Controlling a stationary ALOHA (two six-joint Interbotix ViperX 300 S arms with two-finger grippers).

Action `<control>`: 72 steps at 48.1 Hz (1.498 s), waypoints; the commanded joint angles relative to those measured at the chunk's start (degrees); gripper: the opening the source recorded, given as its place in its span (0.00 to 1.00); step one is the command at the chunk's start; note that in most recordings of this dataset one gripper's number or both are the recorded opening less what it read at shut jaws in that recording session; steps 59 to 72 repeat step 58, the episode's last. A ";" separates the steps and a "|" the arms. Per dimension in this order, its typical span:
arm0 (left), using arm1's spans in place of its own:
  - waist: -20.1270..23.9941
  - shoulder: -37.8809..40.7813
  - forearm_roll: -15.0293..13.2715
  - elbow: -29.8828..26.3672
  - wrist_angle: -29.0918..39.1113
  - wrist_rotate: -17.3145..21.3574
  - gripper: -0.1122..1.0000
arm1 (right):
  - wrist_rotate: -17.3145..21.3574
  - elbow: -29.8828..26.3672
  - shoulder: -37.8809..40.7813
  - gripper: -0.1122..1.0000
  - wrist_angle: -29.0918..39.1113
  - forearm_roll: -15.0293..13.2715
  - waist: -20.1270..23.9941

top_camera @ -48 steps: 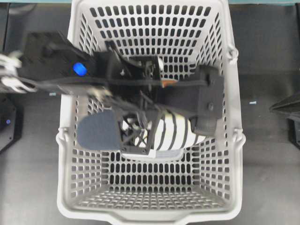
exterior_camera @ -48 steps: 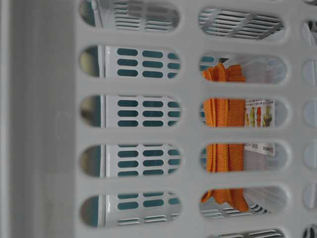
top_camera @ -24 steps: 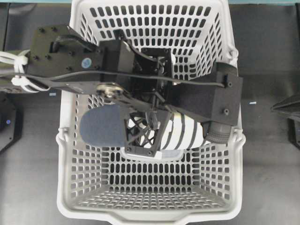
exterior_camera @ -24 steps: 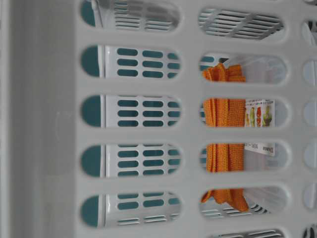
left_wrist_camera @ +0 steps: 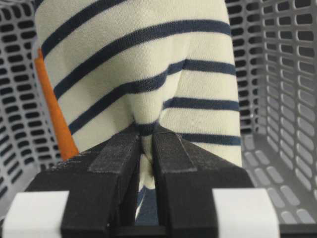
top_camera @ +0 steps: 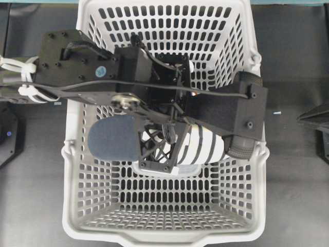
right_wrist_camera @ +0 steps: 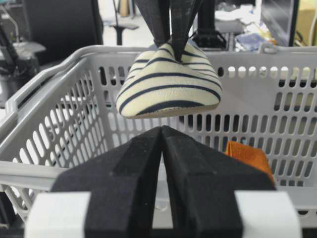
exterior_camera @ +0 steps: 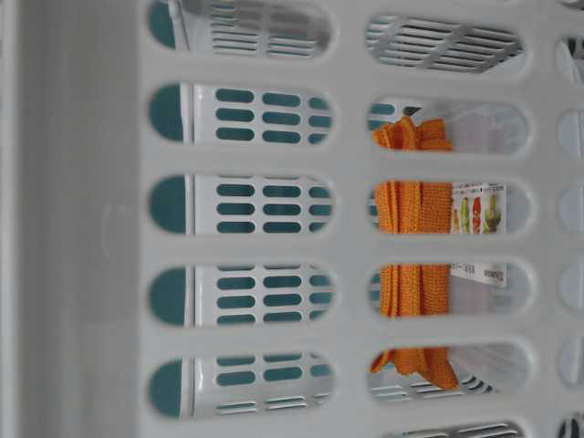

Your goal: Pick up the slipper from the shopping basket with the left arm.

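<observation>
My left gripper is shut on the slipper, pinching a fold of the striped cream fabric. It holds the slipper in the air inside the shopping basket, navy heel to the left. In the left wrist view the fingertips clamp the slipper. In the right wrist view the slipper hangs at about rim height of the basket. My right gripper is shut and empty outside the basket, facing its wall.
A folded orange cloth lies in the basket below the slipper. It also shows in the left wrist view and in the table-level view, beside a clear packet with a printed label. The left arm spans the basket.
The left arm has risen with the slipper in its grip, mostly in the first half second. The slipper has shifted slightly right. The right arm has not moved.
</observation>
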 commanded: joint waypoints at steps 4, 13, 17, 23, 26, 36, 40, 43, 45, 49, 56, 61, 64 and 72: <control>-0.18 -0.79 0.18 -1.32 -0.18 0.09 0.15 | 0.00 -0.44 0.26 0.11 -0.62 0.09 0.18; -0.18 -0.70 0.18 -1.41 -0.18 0.09 0.15 | 0.00 -0.44 0.26 0.11 -0.62 0.18 0.09; -0.09 -0.70 0.18 -1.14 0.09 0.09 0.15 | 0.00 -0.44 0.26 0.11 -0.62 0.18 0.09; -0.09 -0.70 0.18 -0.88 0.35 0.09 0.15 | 0.00 -0.44 0.26 0.11 -0.62 0.09 0.09; -0.09 -0.79 0.18 -0.70 0.35 0.09 0.15 | 0.00 -0.44 0.26 0.11 -0.62 0.18 0.09; -0.09 -0.79 0.18 -0.53 0.44 0.09 0.15 | 0.00 -0.44 0.18 0.11 -0.62 0.09 0.09; -0.09 -0.79 0.18 -0.44 0.44 0.18 0.15 | 0.00 -0.44 0.09 0.11 -0.62 0.18 0.18; -0.18 -0.79 0.18 -0.26 0.44 0.09 0.15 | 0.00 -0.44 -0.18 0.11 -0.62 0.18 0.09; -0.18 -0.79 0.18 -0.18 0.35 0.09 0.15 | 0.00 -0.44 -0.26 0.11 -0.62 0.09 0.09; -0.18 -0.79 0.18 -0.09 0.44 0.09 0.15 | 0.00 -0.44 -0.53 0.11 -0.53 0.09 0.09; -0.18 -0.79 0.18 0.09 0.44 0.09 0.15 | 0.09 -0.44 -0.62 0.11 -0.62 0.18 0.26; -0.18 -0.79 0.18 0.00 0.44 0.09 0.15 | 0.09 -0.44 -0.62 0.11 -0.53 0.18 0.35; -0.18 -0.79 0.18 0.00 0.44 0.09 0.15 | 0.09 -0.44 -0.62 0.11 -0.53 0.18 0.35; -0.18 -0.79 0.18 0.00 0.44 0.09 0.15 | 0.09 -0.44 -0.62 0.11 -0.53 0.18 0.35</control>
